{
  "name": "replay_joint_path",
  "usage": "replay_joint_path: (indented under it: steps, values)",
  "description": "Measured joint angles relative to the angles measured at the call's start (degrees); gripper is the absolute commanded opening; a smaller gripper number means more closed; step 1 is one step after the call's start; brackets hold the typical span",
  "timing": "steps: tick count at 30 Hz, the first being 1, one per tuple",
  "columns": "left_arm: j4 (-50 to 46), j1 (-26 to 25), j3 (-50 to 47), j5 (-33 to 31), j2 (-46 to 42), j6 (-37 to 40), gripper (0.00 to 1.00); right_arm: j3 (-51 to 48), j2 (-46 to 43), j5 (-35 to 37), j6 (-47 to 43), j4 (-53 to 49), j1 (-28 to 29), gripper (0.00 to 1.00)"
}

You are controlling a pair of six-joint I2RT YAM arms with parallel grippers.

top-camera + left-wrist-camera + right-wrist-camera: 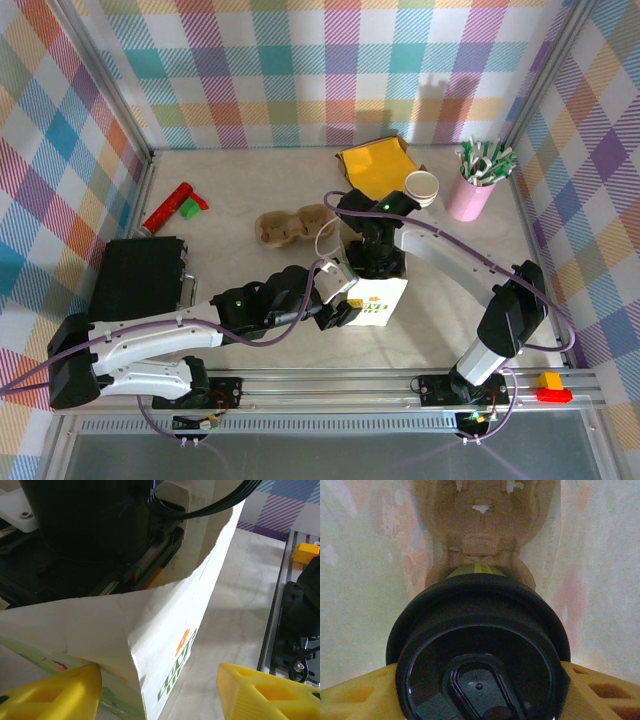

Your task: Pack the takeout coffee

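A pale tabletop (480, 240) fenced in by plaid walls carries the work. Nearest the arm bases, the left gripper (159, 674) stands at a corner of the white paper bag (150, 630). Its yellow fingers (55, 695) are well apart: one touches the bag's printed side and the other is clear of it over bare table. It looks to be bracing the bag, not pinching it.

Just beyond, the right gripper (480, 685) reaches down through the bag's open mouth. It is closed on the takeout coffee (475, 570), a pad on either side under the black lid (480, 630). The cup hangs upright inside the bag, above a brown moulded-pulp piece (480, 525) on the bag's floor, seemingly a cup carrier. Whether the cup's base touches it I cannot tell.

The step in hand appears to be lowering the cup into the bag. The next move calls for a straight descent until the cup seats, then opening the fingers without snagging the lid or bag walls.

Farther back lie a pulp carrier (290, 228), a bare paper cup (422, 186), a yellow pouch (375, 165) and a pink cup of sticks (470, 195).
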Motion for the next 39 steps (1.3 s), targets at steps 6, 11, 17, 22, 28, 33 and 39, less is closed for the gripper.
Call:
replay_joint_path:
  steps: [6, 11, 17, 22, 28, 33, 39]
  values:
    - [0.4, 0.0, -0.1, 0.0, 0.0, 0.0, 0.65, -0.3, 0.3, 0.0, 0.0, 0.5, 0.0, 0.49]
    - [0.8, 0.0, -0.6, 0.0, -0.1, -0.1, 0.71, -0.3, 0.6, 0.0, 0.0, 0.6, 0.0, 0.49]
    - [0.7, 0.0, -2.2, 0.2, -1.9, 0.0, 0.76, -0.3, 0.6, 0.0, 0.0, 0.6, -0.1, 0.49]
    - [0.8, 0.0, -2.9, 0.2, -3.9, 0.3, 0.76, -0.3, 0.6, 0.0, 0.0, 0.6, -0.1, 0.49]
    - [0.8, 0.0, -3.4, 0.0, -4.2, 0.3, 0.76, -0.3, 0.6, 0.0, 0.0, 0.5, -0.1, 0.49]
    - [0.8, 0.0, -3.5, -0.9, -3.1, 0.3, 0.76, -0.3, 0.6, 0.0, 0.0, 0.5, -0.1, 0.49]
    - [1.2, 0.0, -3.8, -1.6, -1.3, 0.3, 0.76, -0.3, 0.6, 0.0, 0.0, 0.4, -0.1, 0.49]
